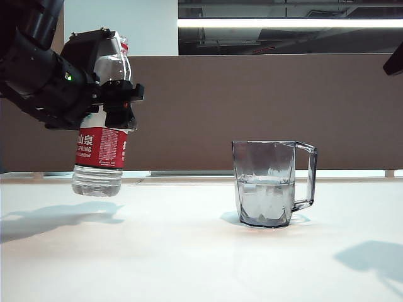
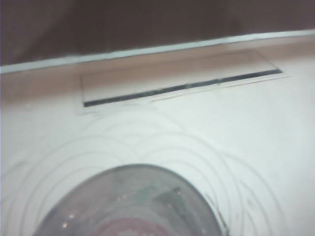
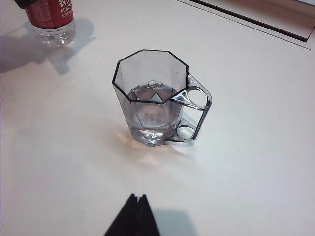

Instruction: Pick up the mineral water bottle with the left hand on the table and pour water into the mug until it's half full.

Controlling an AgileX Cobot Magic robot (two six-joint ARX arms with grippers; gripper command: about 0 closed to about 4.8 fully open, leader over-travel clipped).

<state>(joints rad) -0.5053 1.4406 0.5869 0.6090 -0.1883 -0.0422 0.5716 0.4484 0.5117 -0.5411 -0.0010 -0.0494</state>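
Hanging above the left part of the white surface (image 1: 189,251) in the exterior view, the mineral water bottle (image 1: 99,157) is being held clear of the top, its base floating over its own shadow. The left pincer (image 1: 118,104) is clenching the bottle around its upper body, above the red-and-white label, with the black arm reaching in from the upper left and a small green light glowing on it. The bottle is standing close to upright, leaning only slightly, and a little water is sitting in its ribbed lower part.

The mug (image 1: 267,184) is resting on the surface well apart from the bottle, right of centre in the exterior view, with its squared handle pointing right. Water is filling it to roughly half its height. In the right wrist view the mug (image 3: 152,98) is showing its faceted rim and the water inside, with the bottle (image 3: 50,19) in the far corner beyond it.

The left wrist view is looking down past the blurred bottle (image 2: 133,206) toward the surface (image 2: 256,147) and a recessed slot near its far edge.

The right pincer (image 3: 133,216) is showing only as a dark pointed tip in its own wrist view, hovering near the mug with nothing held, its fingertips meeting at a point. In the exterior view only a dark corner is peeking in at the upper right.
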